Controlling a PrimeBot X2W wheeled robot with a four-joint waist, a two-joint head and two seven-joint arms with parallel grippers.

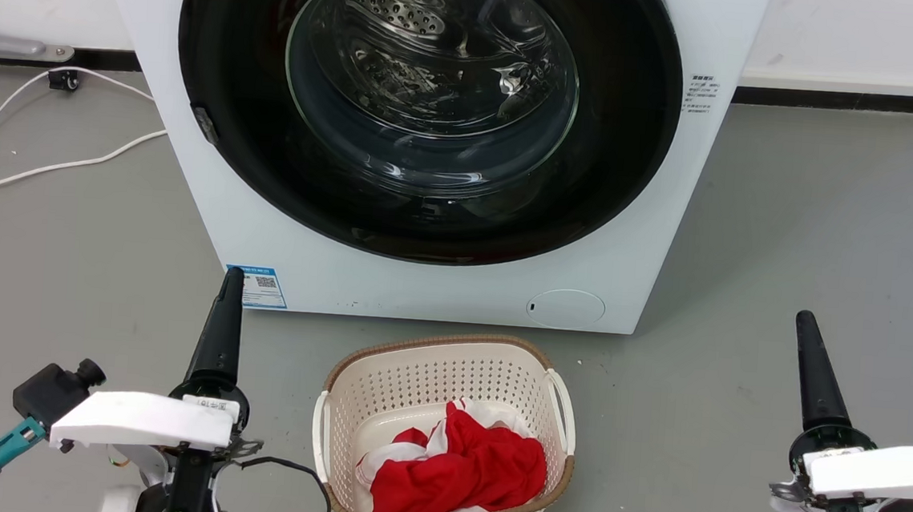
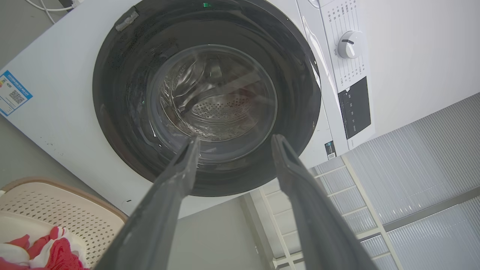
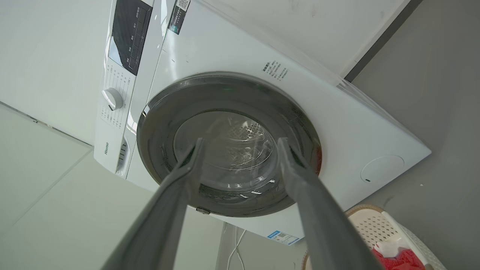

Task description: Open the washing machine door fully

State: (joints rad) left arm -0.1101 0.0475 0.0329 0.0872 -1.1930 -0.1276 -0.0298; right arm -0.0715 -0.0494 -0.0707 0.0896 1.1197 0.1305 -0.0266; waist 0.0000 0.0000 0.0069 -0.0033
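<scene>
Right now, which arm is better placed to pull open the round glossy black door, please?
Right, probably: the small grey tab on the black door sits left, at the hinge, so the opening edge is nearer the open right claw.

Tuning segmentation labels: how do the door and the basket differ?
Door is a glossy black disc with a glass centre; basket is cream, perforated, brown-rimmed. Door stands upright, apparently shut flush on the machine; basket sits on the floor in front, open-topped. Door's glass shows the steel drum; basket holds red and white cloth. Shared: both untouched.
</scene>
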